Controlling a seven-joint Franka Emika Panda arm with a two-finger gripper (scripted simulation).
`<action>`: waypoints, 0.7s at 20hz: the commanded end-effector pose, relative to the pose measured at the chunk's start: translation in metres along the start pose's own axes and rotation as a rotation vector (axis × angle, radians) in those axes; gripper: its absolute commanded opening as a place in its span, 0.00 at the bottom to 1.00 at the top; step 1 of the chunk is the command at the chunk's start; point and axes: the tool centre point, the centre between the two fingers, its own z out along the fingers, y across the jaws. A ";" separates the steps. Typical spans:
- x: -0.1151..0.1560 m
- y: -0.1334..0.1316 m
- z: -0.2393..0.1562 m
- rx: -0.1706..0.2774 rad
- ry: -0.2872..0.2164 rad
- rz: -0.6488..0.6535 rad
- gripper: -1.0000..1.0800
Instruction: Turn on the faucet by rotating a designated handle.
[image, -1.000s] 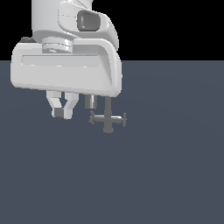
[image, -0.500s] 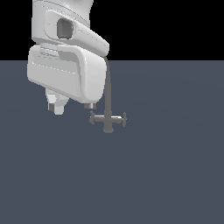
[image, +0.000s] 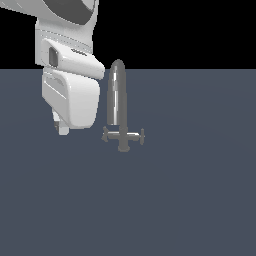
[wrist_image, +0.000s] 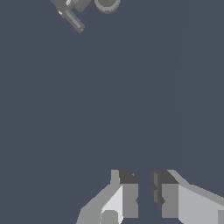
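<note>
Spreading across everything below the dark horizon, the slate-grey worktop (image: 200, 190) carries only one thing. Next in size is the white arm (image: 70, 95), which hangs at about ten o'clock in the exterior view, its bulk hiding most of its own tip. Then comes the faucet (image: 119, 107), near the middle of that view: arched spout upright, crossbar low on the stem, and the two cross-shaped knobs (image: 142, 136) at three and nine o'clock of the stem. Smallest is the pincer (wrist_image: 144, 199), seen by the wrist camera with its two fingers (wrist_image: 127, 192) parted by a narrow gap and nothing between them.

No contact with either knob shows; the pincer sits beside the faucet at roughly its nine o'clock, apart from it. By my reading the task is under way: the spout has already swung some way round.
</note>
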 end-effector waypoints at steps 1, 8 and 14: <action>0.055 0.005 -0.015 0.063 0.031 0.149 0.47; 0.055 -0.045 0.019 0.084 0.113 0.169 0.76; 0.140 -0.080 0.040 0.150 0.257 0.195 0.61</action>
